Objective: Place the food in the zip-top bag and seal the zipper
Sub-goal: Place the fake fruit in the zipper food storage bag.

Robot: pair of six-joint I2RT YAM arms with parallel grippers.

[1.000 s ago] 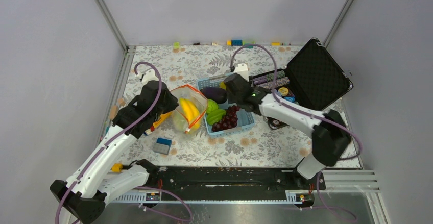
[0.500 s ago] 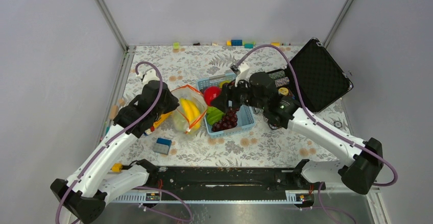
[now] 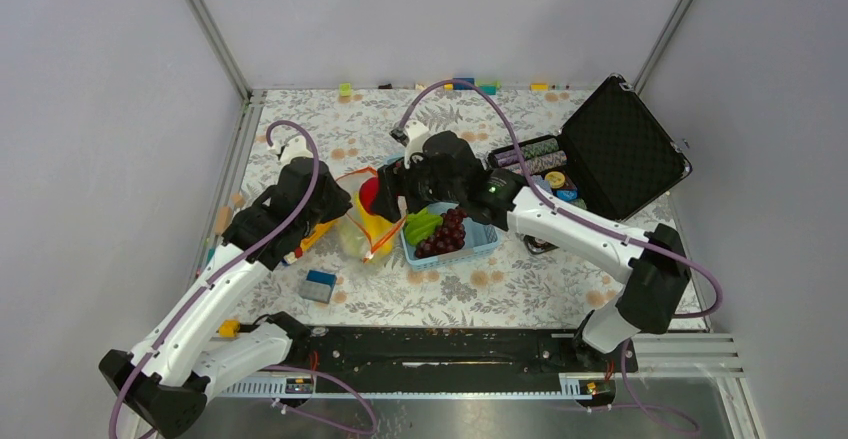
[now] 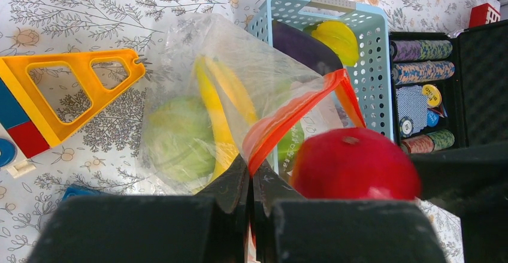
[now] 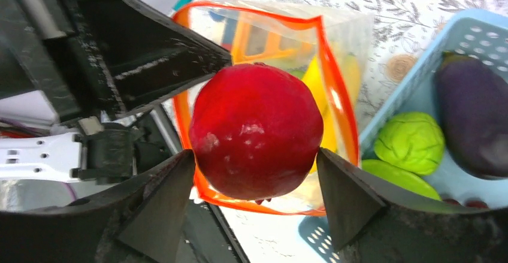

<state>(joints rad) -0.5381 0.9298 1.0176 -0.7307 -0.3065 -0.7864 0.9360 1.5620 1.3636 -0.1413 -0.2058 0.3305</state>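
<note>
Leftward from the light-blue plastic basket (image 4: 376, 65), the right gripper (image 5: 254, 158) has carried the round red plastic apple (image 5: 256, 128), clamped between half-spread fingers, to the right-facing mouth of the clear zip-top bag (image 4: 186, 77). The left gripper (image 4: 251, 182) is clamped on the orange-red zipper strip (image 4: 293, 110); the yellow banana (image 4: 218, 110) inside lies near-to-far.

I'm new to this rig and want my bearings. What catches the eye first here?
The red apple, clamped in the right gripper at the open mouth of the zip-top bag. The left gripper pinches the zipper edge, with the banana and a pale green head already inside. Beside the bag, the light-blue basket holds grapes and an eggplant.
</note>
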